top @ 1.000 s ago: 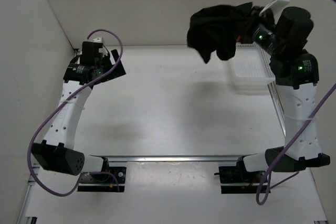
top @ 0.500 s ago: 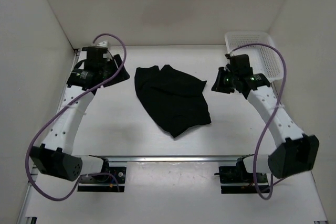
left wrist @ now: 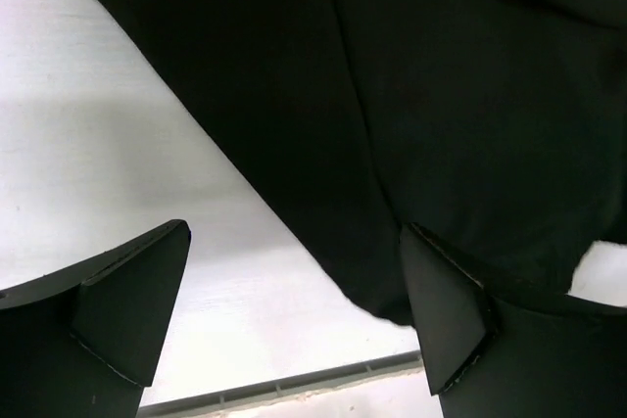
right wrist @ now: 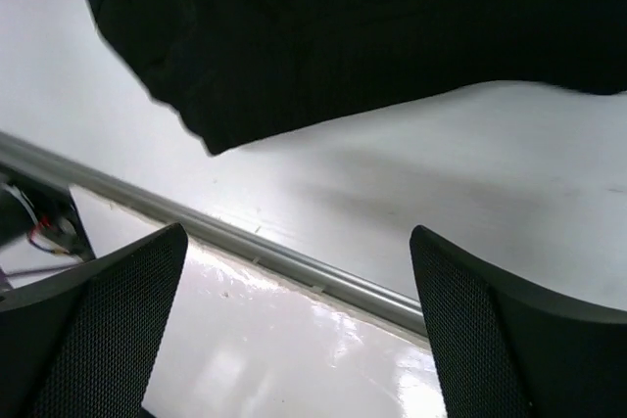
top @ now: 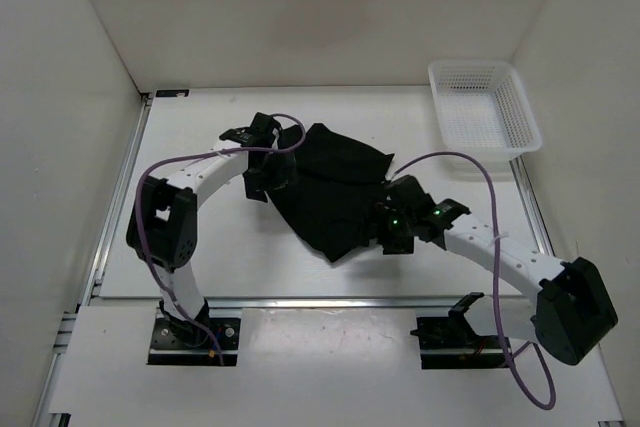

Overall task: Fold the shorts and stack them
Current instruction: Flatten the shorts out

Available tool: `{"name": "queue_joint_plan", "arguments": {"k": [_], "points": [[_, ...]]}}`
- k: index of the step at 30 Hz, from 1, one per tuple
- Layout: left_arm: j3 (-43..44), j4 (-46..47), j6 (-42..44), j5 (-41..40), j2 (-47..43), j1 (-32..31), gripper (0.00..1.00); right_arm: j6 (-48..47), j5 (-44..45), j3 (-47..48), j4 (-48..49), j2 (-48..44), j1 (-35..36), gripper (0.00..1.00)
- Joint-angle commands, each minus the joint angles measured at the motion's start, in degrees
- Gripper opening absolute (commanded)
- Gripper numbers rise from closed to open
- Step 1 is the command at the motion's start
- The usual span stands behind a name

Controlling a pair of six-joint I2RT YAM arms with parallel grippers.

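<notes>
Overhead, shorts: the black shorts [top: 330, 192] lie rumpled and unfolded in the middle of the table [top: 200, 247], one pointed corner aimed at the near edge, well apart from the white mesh basket [top: 484, 112] in the far right corner.
Overhead, arms: the left gripper [top: 268, 182] sits at the cloth's left edge and the right gripper [top: 385, 232] at its near-right edge. Both are low over the fabric.
Left wrist, jaws: the left gripper [left wrist: 294, 232] stands wide apart and holds nothing. The shorts [left wrist: 392, 95] fill the upper frame, their hem running diagonally, and the right-hand finger overlaps the cloth's lower edge while the other is over bare table [left wrist: 98, 144].
Left wrist, advice: the jaws look set to straddle the hem, so a pinch should take it squarely and catch every layer rather than a stray fold.
Right wrist, jaws: the right gripper [right wrist: 299, 232] is also spread and empty. The shorts [right wrist: 343, 26] end just ahead of its tips, with the metal rail [right wrist: 294, 261] of the table's near edge below.
Right wrist, advice: this gripper seems short of the cloth, so it likely needs to reach forward before closing.
Both arms, judgement: the step appears to be spreading the shorts flat. Gripping opposite edges and pulling evenly should smooth them before any fold.
</notes>
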Motion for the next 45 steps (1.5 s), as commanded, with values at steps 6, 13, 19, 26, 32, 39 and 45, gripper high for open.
{"name": "queue_joint_plan", "arguments": {"k": [6, 13, 19, 26, 32, 39, 45], "points": [[10.2, 2.2, -0.4, -1.6, 8.0, 1.8, 0.94, 4.1, 7.4, -1.2, 3.8, 0.1, -7.1, 0.97], [14.5, 2.2, 0.2, 1.1, 16.5, 2.9, 0.38, -4.8, 4.5, 0.8, 5.7, 7.0, -16.5, 0.85], [13.8, 2.2, 0.2, 2.7, 15.4, 2.9, 0.1, -5.3, 2.1, 2.0, 11.3, 15.4, -17.0, 0.44], [15.2, 2.2, -0.3, 4.4, 10.3, 3.9, 0.1, -11.6, 7.6, 27.0, 4.2, 22.5, -18.3, 0.0], [22.4, 1.7, -3.2, 8.8, 7.7, 6.1, 0.1, -20.4, 10.5, 55.8, -5.4, 27.4, -15.3, 0.0], [16.1, -0.9, -3.9, 7.4, -4.7, 11.6, 1.0, -31.1, 16.0, 34.8, -1.2, 14.6, 1.9, 0.0], [16.4, -0.9, -0.9, 5.0, -12.9, 16.6, 0.94, -22.7, 27.2, 10.7, 0.0, 10.4, 28.8, 0.25]]}}
